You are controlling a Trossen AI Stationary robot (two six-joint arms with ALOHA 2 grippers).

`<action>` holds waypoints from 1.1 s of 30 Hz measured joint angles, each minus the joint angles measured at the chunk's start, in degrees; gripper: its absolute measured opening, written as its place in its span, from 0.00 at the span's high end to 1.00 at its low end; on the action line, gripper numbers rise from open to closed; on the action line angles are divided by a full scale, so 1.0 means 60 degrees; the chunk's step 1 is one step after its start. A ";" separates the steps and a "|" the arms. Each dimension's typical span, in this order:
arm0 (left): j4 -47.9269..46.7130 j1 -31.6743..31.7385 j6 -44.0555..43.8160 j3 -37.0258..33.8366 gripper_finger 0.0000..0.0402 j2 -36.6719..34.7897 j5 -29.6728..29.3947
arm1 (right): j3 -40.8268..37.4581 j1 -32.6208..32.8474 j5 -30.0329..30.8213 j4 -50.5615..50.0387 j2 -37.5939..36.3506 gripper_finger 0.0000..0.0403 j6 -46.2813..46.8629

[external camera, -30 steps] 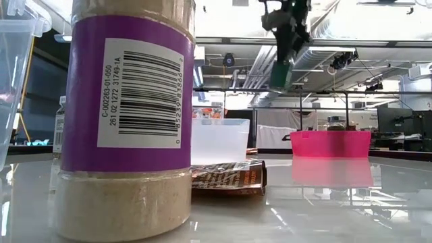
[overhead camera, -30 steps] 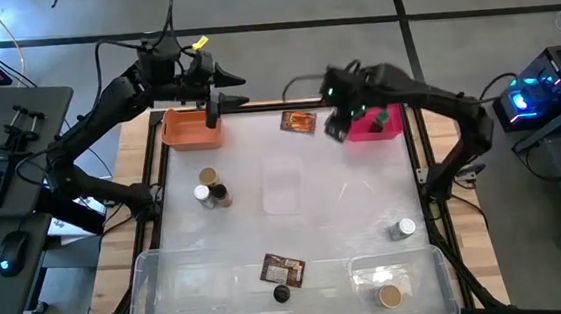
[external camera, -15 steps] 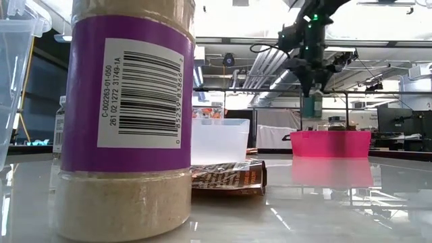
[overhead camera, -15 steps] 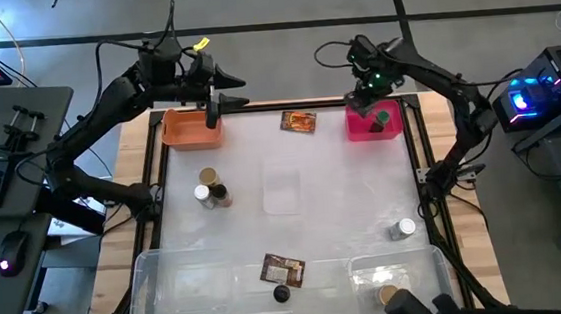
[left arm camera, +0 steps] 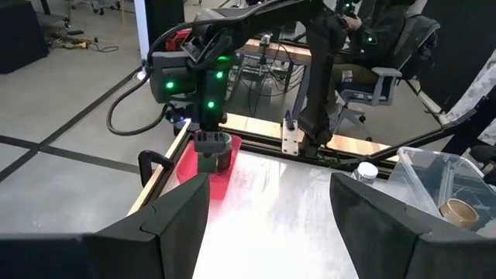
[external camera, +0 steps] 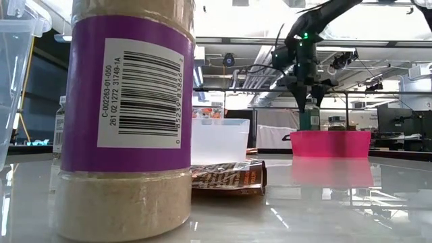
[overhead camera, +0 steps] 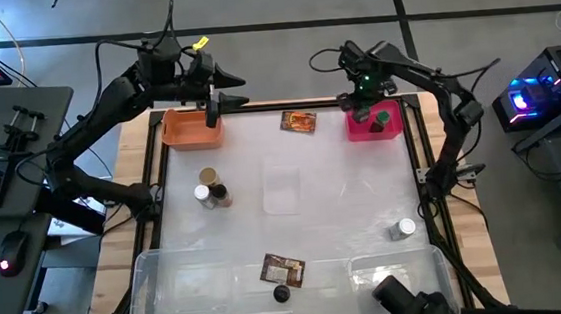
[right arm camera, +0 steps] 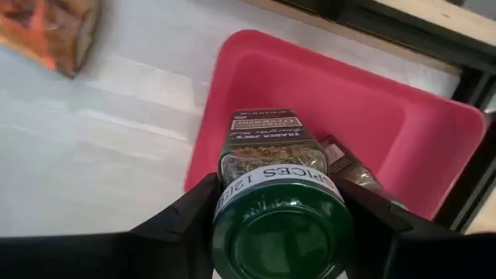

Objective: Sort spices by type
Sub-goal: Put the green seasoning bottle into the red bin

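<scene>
**One jar over the pink bin, drop pending**

My right claw [right arm camera: 273,203] clamps a green-lidded spice jar [right arm camera: 272,174] and hangs above the pink bin [right arm camera: 403,132], which already holds another green-lidded jar [overhead camera: 383,121]. Releasing off-centre could clip the bin's rim or land on that jar and tip out onto the desk [overhead camera: 323,189]. My left claw [left arm camera: 267,203] waits with fingers wide apart over the orange bin [overhead camera: 180,132], whose contents I can't make out. The clear tray [overhead camera: 414,264] nearest me holds a tan-lidded jar [left arm camera: 460,209].
</scene>
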 joint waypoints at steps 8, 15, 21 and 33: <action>0.0003 0.0000 0.0017 -0.0002 0.37 0.0000 0.0000 | -0.0004 -0.0295 0.0024 0.0033 0.0114 0.52 0.1518; -0.0036 0.0000 0.0176 -0.0003 0.37 0.0000 0.0004 | -0.0004 -0.0470 0.0009 0.0179 0.0114 0.52 0.2068; -0.0036 0.0000 0.0182 0.0000 0.37 0.0000 0.0004 | -0.0004 -0.0474 0.0001 0.0180 0.0114 0.52 0.2095; -0.0047 0.0001 0.0182 0.0000 0.37 0.0000 0.0004 | -0.0014 -0.0457 0.0057 0.0083 0.0329 0.46 0.2095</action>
